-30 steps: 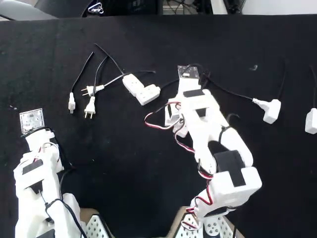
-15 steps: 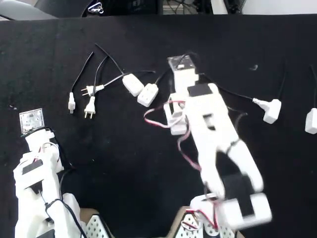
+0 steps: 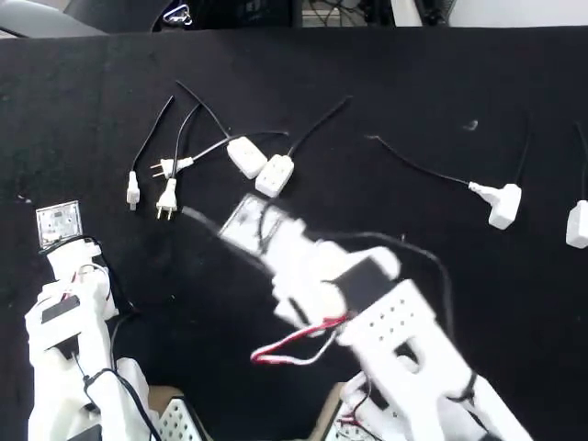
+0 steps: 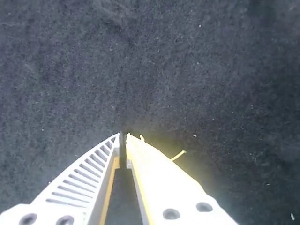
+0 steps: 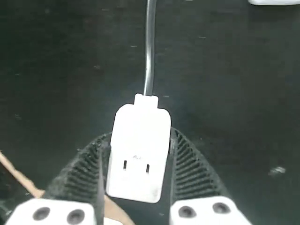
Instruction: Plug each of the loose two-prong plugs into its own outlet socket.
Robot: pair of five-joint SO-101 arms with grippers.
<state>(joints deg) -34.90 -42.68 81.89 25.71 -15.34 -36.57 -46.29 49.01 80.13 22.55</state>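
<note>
Left gripper (image 4: 123, 140) sits pinched shut on nothing over black cloth (image 4: 197, 70), with the loose two-prong plugs (image 3: 167, 199) lying ahead and to its right, so it should open up and take one by the body, prongs free. Right gripper (image 5: 140, 136) clamps a white outlet socket (image 5: 138, 161), slots showing. Best to hold it square and mind the cord (image 5: 149, 47) running off its tips. Two more sockets (image 3: 276, 175) lie just beyond, and a white corded adapter (image 3: 503, 207) lies well off to its right.

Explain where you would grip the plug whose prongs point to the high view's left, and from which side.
Probably the plug by its white body, behind the prongs, from above, squeezing across its width. It lies flat, and that leaves the prongs free.
</note>
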